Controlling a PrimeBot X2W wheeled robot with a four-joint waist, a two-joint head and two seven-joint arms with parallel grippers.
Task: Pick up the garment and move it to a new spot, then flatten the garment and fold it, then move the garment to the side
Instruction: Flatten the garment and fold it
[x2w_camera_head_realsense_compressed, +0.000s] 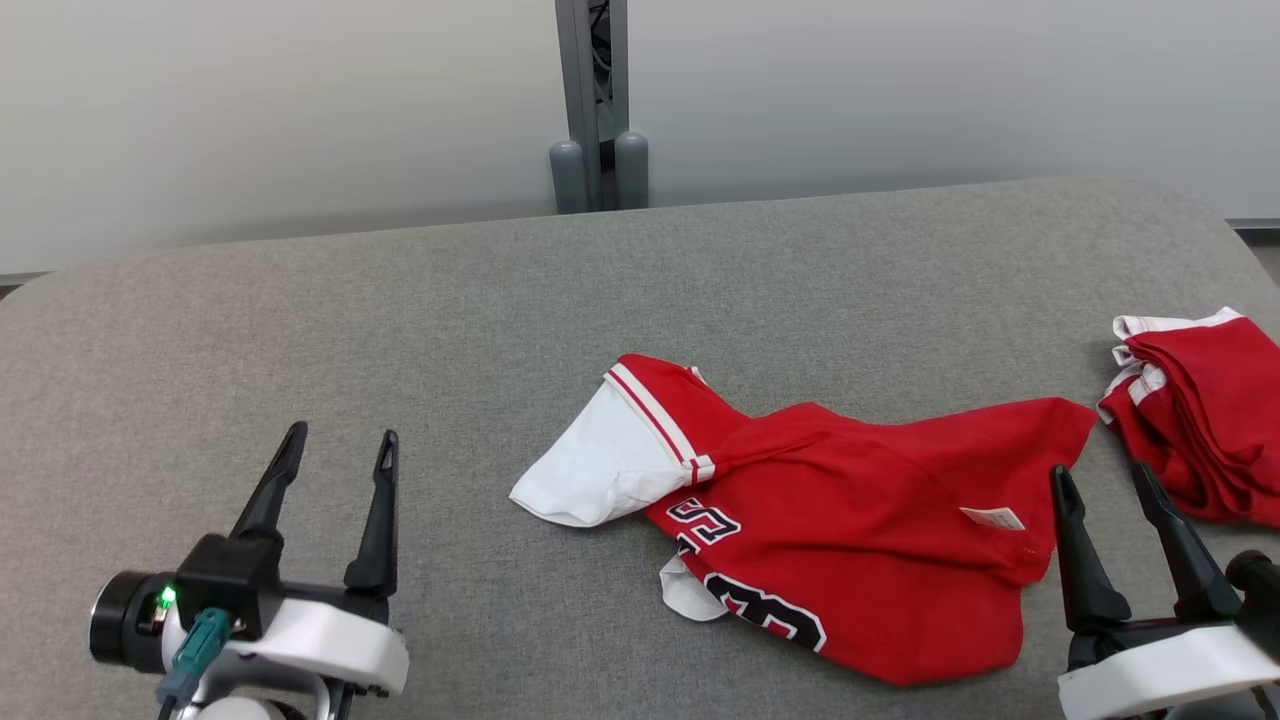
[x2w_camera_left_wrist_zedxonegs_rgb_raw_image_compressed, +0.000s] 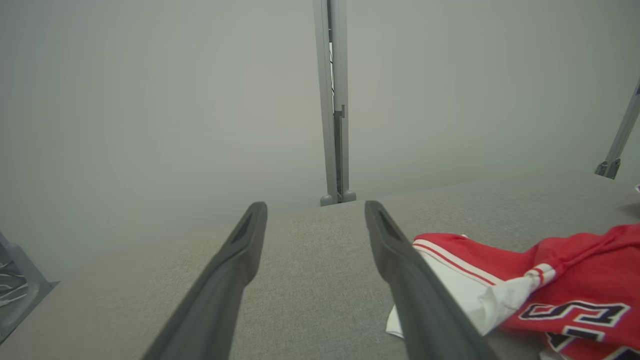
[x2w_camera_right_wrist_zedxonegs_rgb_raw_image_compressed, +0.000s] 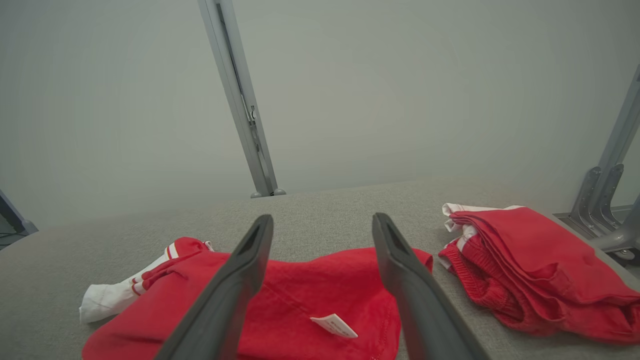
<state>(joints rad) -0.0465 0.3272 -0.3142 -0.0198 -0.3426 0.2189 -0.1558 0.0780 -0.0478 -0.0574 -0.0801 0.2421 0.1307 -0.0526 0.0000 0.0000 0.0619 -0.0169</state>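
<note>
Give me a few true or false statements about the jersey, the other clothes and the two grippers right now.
1. The left gripper and right gripper are both open and empty. True.
2. The red jersey is neatly folded. False: it lies crumpled on the grey table.
3. Another red garment lies to the jersey's right. True.
4. The left gripper touches the jersey's white sleeve. False: it stands apart, left of it.
</note>
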